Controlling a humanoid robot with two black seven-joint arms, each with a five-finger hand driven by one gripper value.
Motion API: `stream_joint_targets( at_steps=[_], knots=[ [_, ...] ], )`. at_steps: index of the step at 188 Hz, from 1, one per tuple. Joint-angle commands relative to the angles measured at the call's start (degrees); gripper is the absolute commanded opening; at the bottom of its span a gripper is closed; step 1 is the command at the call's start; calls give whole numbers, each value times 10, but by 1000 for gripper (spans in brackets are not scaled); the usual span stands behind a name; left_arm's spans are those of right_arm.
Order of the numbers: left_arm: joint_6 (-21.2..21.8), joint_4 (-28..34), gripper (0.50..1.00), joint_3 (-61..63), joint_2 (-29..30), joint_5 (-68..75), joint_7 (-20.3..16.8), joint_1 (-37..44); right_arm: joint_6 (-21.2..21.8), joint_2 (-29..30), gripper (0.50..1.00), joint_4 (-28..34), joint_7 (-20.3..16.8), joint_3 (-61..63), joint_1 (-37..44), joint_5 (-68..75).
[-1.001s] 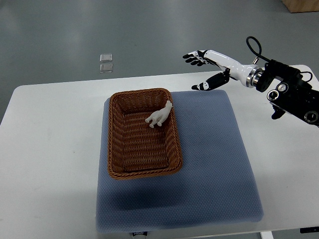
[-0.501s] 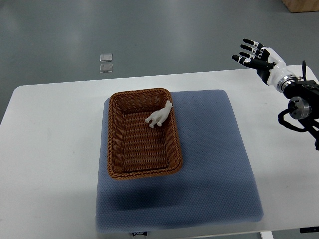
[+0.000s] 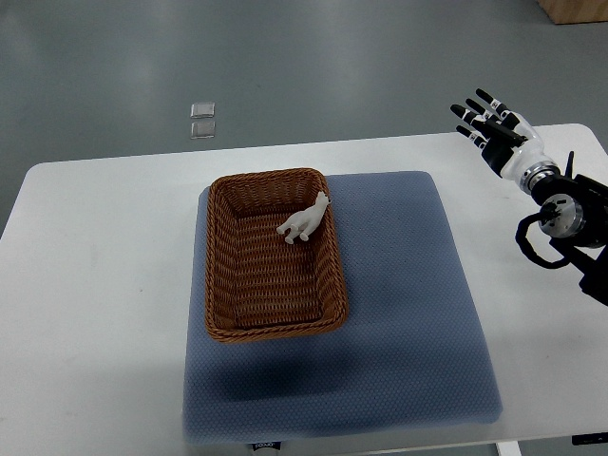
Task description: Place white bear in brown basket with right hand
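On my feed the right hand (image 3: 496, 133) sits at the table's far right corner, fingers spread wide and holding nothing, well apart from everything else. Its dark wrist joint and cabling trail off the right edge. Moving inward, I see a blue-grey mat (image 3: 399, 304) covering the middle of the white table (image 3: 95, 285). The brown basket (image 3: 273, 328) rests on the mat's left part. The white bear (image 3: 304, 221) lies inside it, leaning against the right wall near the far end (a small label at the mat's near edge is too tiny to read).
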Motion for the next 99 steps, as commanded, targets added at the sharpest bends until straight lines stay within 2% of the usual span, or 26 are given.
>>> stream_joint_targets(
  at_steps=[1,50,99],
  knots=[
    [0,0,1000,0,0,0,0,0,11,2,926,0,0,0,-1,1],
    [0,0,1000,0,0,0,0,0,66,4,928,0,1,-1,-17,-3],
    [0,0,1000,-1,0,0,0,0,68,3,928,-1,1,-1,-15,-9]
  ],
)
